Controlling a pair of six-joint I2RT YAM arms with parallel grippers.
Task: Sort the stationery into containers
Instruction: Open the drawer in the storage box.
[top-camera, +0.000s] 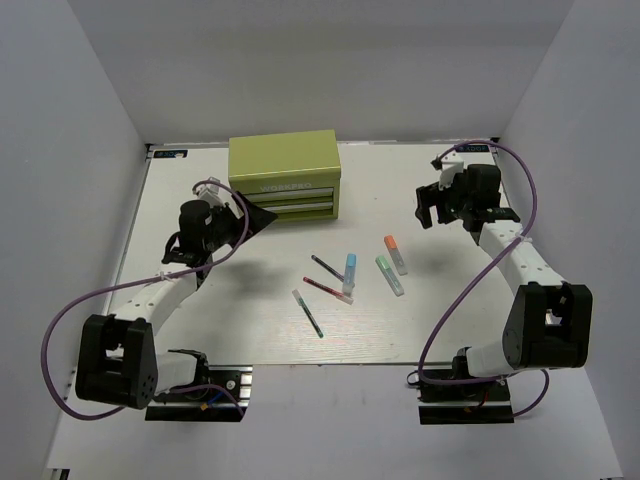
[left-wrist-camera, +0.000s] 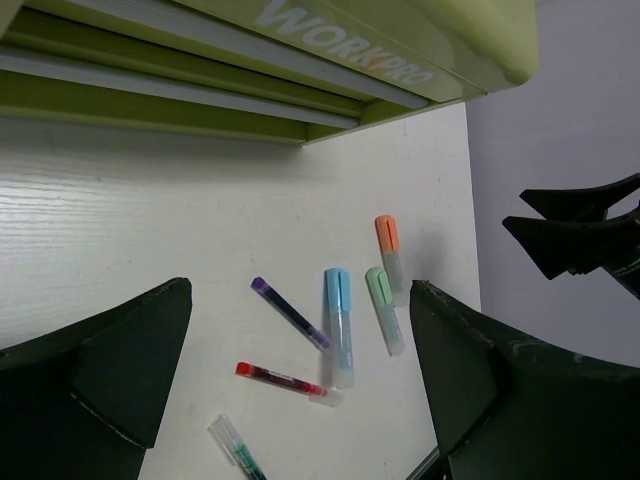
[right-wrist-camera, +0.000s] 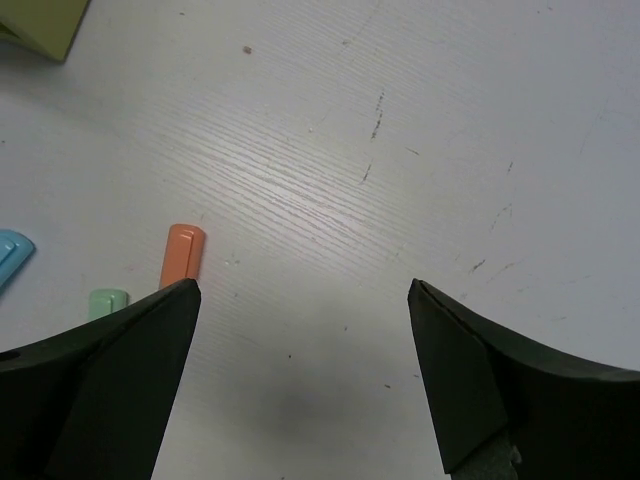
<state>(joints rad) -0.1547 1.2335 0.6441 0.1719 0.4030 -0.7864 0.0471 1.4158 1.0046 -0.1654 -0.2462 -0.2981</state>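
The olive-green tool chest (top-camera: 283, 175) stands at the back of the table with its drawers shut; its front shows in the left wrist view (left-wrist-camera: 300, 60). Six items lie on the table in front of it: orange highlighter (top-camera: 395, 253) (left-wrist-camera: 387, 245) (right-wrist-camera: 182, 254), green highlighter (top-camera: 389, 275) (left-wrist-camera: 383, 308), light blue highlighter (top-camera: 350, 272) (left-wrist-camera: 339, 325), dark pen (top-camera: 326, 267) (left-wrist-camera: 289, 312), red pen (top-camera: 327, 290) (left-wrist-camera: 280, 379), white-green pen (top-camera: 307, 312) (left-wrist-camera: 237, 446). My left gripper (top-camera: 262, 218) (left-wrist-camera: 300, 288) is open and empty by the chest's lower left corner. My right gripper (top-camera: 428, 208) (right-wrist-camera: 300, 285) is open and empty, right of the orange highlighter.
White walls close in the table on the left, back and right. The chest's corner (right-wrist-camera: 40, 20) shows at the top left of the right wrist view. The right gripper's dark fingers (left-wrist-camera: 575, 235) show at the right edge of the left wrist view.
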